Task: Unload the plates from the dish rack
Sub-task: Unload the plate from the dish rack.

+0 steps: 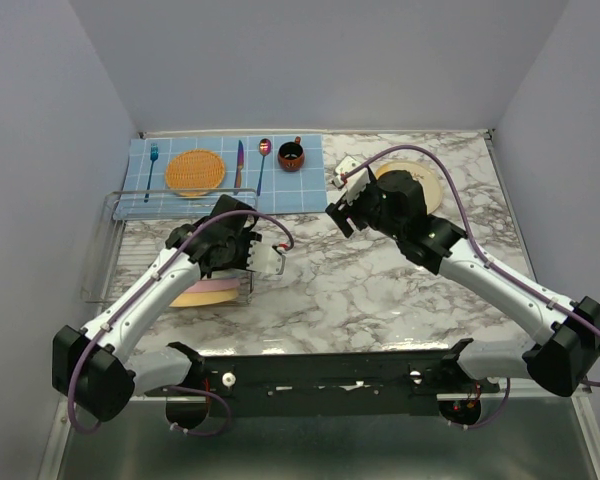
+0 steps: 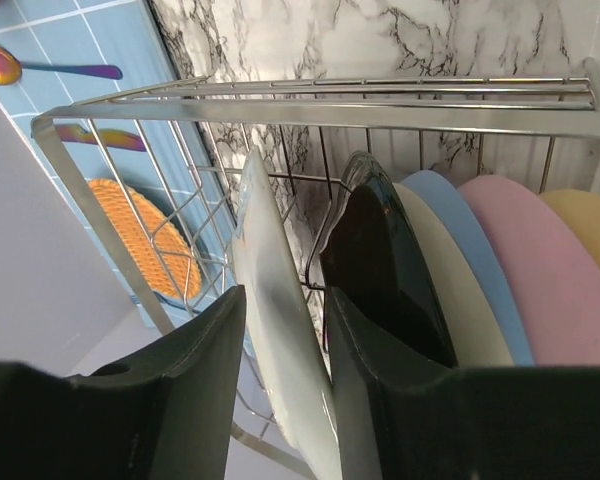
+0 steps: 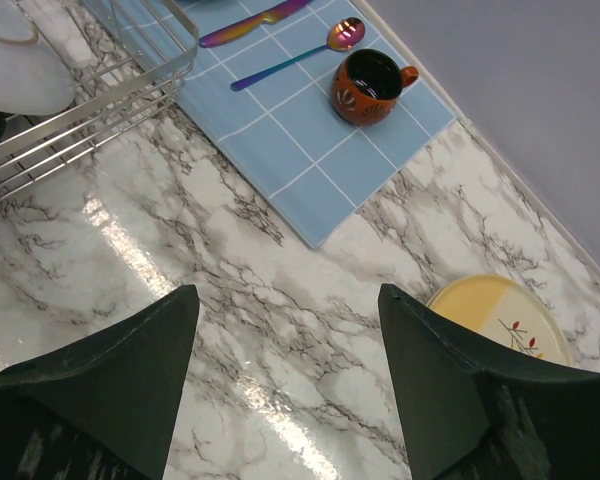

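Note:
The silver wire dish rack (image 1: 110, 215) stands at the left; it also shows in the left wrist view (image 2: 330, 100) and the right wrist view (image 3: 90, 110). Several plates stand in it: a pale white-backed plate (image 2: 270, 300), a black plate (image 2: 380, 270), a blue one (image 2: 460, 240), a pink one (image 2: 540, 270) and a yellow one (image 2: 590, 230). My left gripper (image 2: 285, 295) (image 1: 242, 262) is over the rack, its fingers closing on the pale plate's rim. A cream-and-yellow twig plate (image 1: 430, 185) (image 3: 505, 320) lies flat at the back right. My right gripper (image 3: 288, 292) (image 1: 340, 205) hangs open and empty above the marble.
A blue checked placemat (image 1: 300, 180) at the back holds an orange woven disc (image 1: 195, 172), a fork (image 1: 151, 165), a knife (image 1: 239, 165), a spoon (image 1: 263, 160) and a dark red cup (image 1: 291, 155) (image 3: 370, 88). Walls close the back and sides.

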Controlling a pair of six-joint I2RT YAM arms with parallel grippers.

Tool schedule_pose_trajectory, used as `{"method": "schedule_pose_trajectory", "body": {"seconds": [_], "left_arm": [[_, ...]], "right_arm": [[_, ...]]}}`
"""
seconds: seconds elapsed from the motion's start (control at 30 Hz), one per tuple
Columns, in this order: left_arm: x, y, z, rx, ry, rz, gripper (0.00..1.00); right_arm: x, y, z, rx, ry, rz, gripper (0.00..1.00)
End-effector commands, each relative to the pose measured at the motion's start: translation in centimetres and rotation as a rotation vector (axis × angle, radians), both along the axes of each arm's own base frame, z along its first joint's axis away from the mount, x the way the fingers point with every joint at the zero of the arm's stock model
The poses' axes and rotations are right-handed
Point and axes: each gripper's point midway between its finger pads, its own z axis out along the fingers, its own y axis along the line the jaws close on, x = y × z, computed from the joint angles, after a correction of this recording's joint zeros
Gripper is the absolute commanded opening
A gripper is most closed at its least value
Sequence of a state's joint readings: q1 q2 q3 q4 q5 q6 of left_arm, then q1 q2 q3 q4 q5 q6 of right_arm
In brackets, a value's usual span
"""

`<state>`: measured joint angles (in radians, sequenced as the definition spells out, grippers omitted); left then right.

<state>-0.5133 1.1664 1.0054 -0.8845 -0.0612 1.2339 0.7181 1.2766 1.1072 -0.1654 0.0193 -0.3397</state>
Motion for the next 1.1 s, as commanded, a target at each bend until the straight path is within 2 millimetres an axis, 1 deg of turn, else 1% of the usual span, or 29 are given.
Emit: {"method": "schedule_pose_trajectory", "body": {"seconds": [0.0, 0.1, 0.13, 0.2, 0.23, 0.27, 0.5, 0.7, 0.87, 1.07], "left_arm": [[-2.6, 4.1, -3.5, 0.171, 0.148, 0.074, 0.42], [-2.6, 4.2, -3.7, 0.176, 0.154, 0.081, 0.31], [-2.5, 4.2, -3.6, 0.174, 0.151, 0.086, 0.23], [-2.5, 4.2, -3.6, 0.176, 0.151, 0.090, 0.12], [-2.4, 4.2, -3.5, 0.177, 0.146, 0.093, 0.02], [-2.3, 4.2, -3.5, 0.172, 0.145, 0.097, 0.00], [-2.2, 4.0, -2.6, 0.151, 0.118, 0.098, 0.00], [-1.3, 3.6, -0.8, 0.119, 0.045, 0.090, 0.00], [-0.1, 2.8, 1.4, 0.079, -0.026, 0.085, 0.00], [0.5, 1.9, 2.9, 0.080, -0.073, 0.060, 0.00]], "right_arm": [[-0.5, -0.3, 0.6, 0.027, -0.001, 0.002, 0.81], [-0.6, -0.5, 0.6, 0.026, -0.002, 0.003, 0.81], [-0.6, -0.5, 0.4, 0.024, 0.002, 0.002, 0.81], [-0.7, -0.5, 0.3, 0.024, 0.005, 0.002, 0.81], [-0.7, -0.5, 0.2, 0.024, 0.008, 0.001, 0.81], [-0.7, -0.5, 0.2, 0.025, 0.006, 0.001, 0.81], [-0.6, -0.3, -0.3, 0.019, 0.020, 0.001, 0.81], [-0.4, -0.2, -0.6, 0.014, 0.030, -0.002, 0.81], [-0.2, -0.1, -0.9, 0.009, 0.038, -0.004, 0.81], [0.1, 0.2, -1.6, -0.004, 0.050, -0.003, 0.81]]}}
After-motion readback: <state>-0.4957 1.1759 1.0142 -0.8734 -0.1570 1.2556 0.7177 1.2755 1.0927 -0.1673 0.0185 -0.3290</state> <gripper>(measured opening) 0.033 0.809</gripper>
